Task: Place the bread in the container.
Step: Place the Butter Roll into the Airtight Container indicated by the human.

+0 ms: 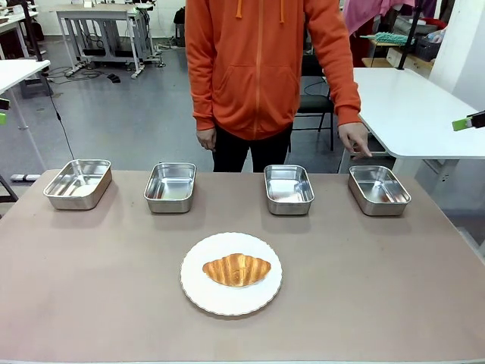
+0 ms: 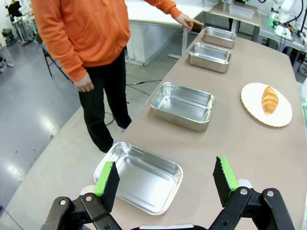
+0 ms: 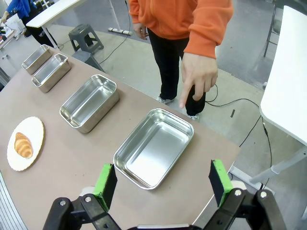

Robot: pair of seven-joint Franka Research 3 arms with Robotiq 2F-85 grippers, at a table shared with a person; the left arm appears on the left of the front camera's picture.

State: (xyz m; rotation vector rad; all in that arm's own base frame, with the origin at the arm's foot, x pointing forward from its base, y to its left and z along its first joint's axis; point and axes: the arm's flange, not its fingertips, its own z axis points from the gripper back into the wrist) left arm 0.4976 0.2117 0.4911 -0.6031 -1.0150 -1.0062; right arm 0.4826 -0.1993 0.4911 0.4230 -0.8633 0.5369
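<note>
The bread (image 1: 236,269) is a golden-brown croissant lying on a round white plate (image 1: 227,302) at the table's front middle; it also appears in the wrist views (image 2: 269,99) (image 3: 22,144). Several steel containers stand in a row along the far edge. A person's hand (image 1: 355,140) points a finger down at the rightmost container (image 1: 379,189). My right gripper (image 3: 163,179) hangs open and empty off to the right of that same container (image 3: 153,148). My left gripper (image 2: 165,177) is open and empty off to the left of the leftmost container (image 2: 139,179).
The other trays (image 1: 78,183) (image 1: 170,186) (image 1: 289,188) are empty too. The person in an orange hoodie (image 1: 258,61) stands at the far side. A white table (image 1: 413,106) stands beyond the right corner. Bare tabletop (image 1: 379,288) surrounds the plate.
</note>
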